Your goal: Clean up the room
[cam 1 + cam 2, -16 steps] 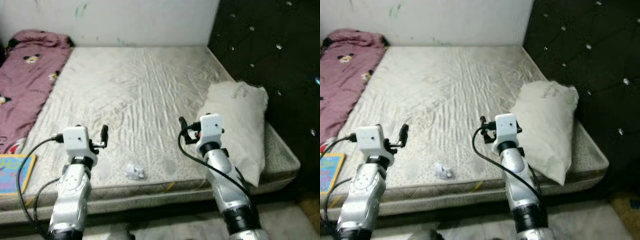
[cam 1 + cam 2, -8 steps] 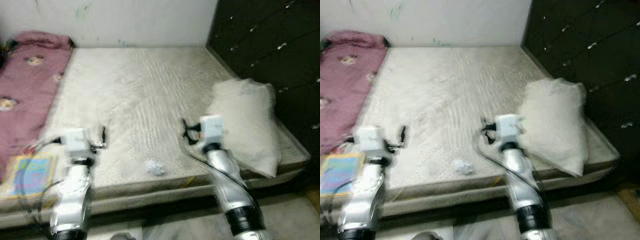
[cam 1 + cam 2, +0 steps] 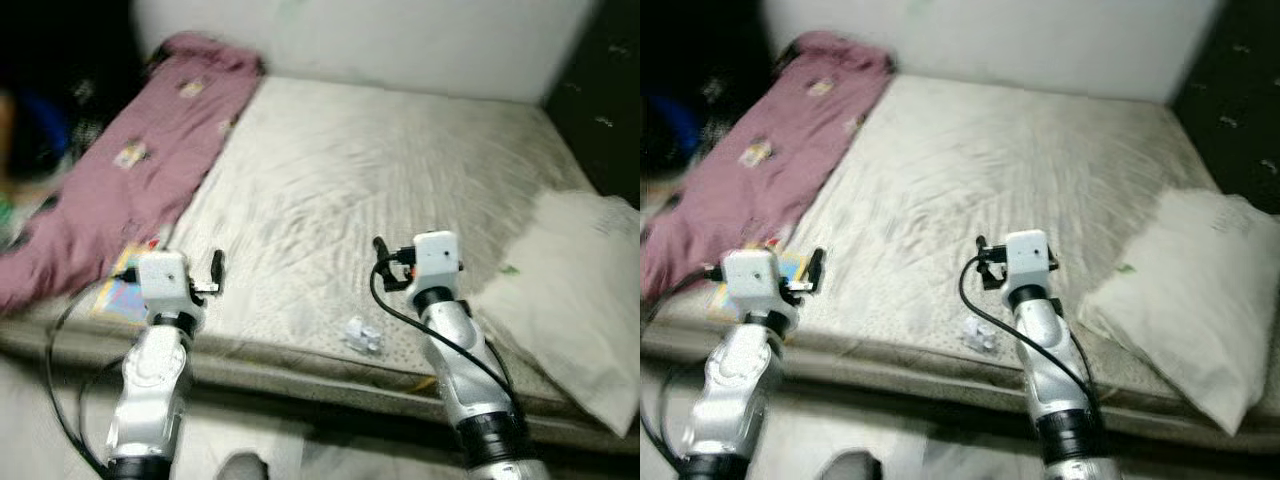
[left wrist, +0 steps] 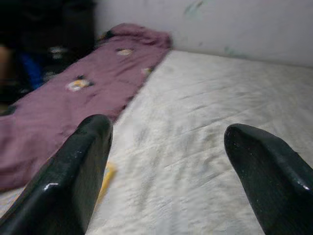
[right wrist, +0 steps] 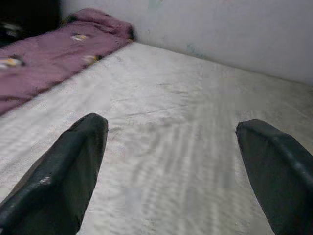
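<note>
Left eye view: bare off-white mattress [image 3: 380, 190] fills frame centre, slightly blurred. Mauve cartoon-print blanket [image 3: 150, 160] lies along mattress edge, upper left. White pillow [image 3: 575, 300] at right edge, lower right. Colourful flat book [image 3: 125, 292] at lower left, just beside blanket. Small crumpled white paper scrap [image 3: 363, 335] sits near mattress front edge, lower centre, between both arms. Left tool [image 4: 166, 171] held above mattress, fingers apart. Right tool [image 5: 171, 171] likewise, fingers apart, nothing held.
</note>
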Robot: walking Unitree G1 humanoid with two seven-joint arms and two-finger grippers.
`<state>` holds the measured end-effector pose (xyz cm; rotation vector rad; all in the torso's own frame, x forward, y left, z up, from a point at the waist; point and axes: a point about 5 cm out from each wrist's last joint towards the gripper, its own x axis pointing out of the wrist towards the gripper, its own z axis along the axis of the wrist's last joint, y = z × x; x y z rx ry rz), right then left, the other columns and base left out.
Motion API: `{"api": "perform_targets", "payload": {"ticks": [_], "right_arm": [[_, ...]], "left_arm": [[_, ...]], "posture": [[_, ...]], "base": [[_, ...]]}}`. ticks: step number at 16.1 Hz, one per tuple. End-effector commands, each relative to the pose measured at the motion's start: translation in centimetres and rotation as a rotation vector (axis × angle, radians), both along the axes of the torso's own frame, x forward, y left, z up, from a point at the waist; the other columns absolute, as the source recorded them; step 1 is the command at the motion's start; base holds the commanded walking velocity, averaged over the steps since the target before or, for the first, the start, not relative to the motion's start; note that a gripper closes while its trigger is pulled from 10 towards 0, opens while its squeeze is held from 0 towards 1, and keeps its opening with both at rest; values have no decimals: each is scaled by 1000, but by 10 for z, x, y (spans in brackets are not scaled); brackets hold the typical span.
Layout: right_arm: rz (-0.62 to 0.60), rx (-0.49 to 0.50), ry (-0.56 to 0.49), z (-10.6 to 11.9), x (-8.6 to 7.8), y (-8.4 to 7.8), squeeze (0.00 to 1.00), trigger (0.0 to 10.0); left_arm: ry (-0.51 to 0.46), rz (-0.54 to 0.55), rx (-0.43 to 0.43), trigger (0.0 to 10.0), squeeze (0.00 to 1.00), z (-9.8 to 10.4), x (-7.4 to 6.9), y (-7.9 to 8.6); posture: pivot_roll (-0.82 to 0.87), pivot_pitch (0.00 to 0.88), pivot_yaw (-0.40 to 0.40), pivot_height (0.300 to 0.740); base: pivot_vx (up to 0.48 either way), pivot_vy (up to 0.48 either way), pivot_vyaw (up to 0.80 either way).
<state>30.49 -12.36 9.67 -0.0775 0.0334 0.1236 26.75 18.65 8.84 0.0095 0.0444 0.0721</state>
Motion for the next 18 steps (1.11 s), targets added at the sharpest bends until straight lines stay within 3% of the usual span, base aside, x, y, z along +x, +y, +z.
{"api": "perform_targets", "payload": {"ticks": [1,6,10,15,18], "right_arm": [[-8,-2,-2,1,0,-4,0,10000],[-22,14,2,1,0,-6,0,10000],[-23,21,8,0,1,-7,0,10000],[-16,12,13,0,1,-7,0,10000],[-16,18,7,0,2,-7,0,10000]], "left_arm": [[-13,-25,-3,10000,0,4,2,-5],[-9,-63,-17,10000,0,2,2,-9],[-1,-86,-49,10000,0,1,2,-12],[-17,-115,-75,10000,0,2,0,-16],[-16,-115,-77,10000,0,2,0,-16]], "posture": [[94,1,-51,740],[94,0,-50,740],[98,0,-52,740],[96,0,-58,740],[96,0,-58,740]], "base": [[0,0,0],[0,0,0],[0,0,-800],[0,0,0],[0,0,-752]]}}
